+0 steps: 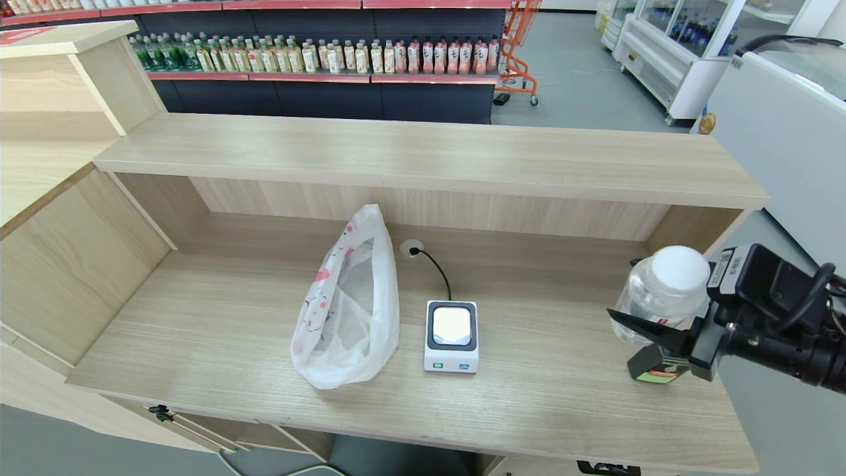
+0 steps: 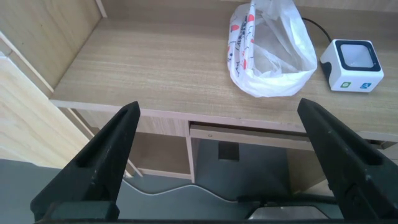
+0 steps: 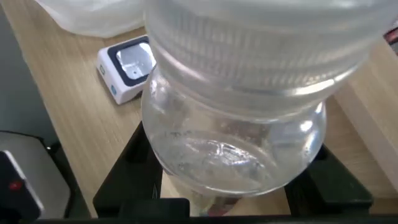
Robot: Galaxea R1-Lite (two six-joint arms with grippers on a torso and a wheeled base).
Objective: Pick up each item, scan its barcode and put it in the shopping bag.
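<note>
The right gripper pinches the tilted clear white-capped bottle between its jaws. The left gripper hangs with its jaws spread wide.

Right gripper: matte black wedge-shaped jaws, cylindrical black wrist, thin looping black cable, white printed label on its block.

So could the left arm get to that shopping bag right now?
Probably yes. The left tool is open, off the near edge of the counter, with only bare wood between it and the shopping bag. The scanner sits beside the bag; the right tool holds the bottle farther off.
</note>
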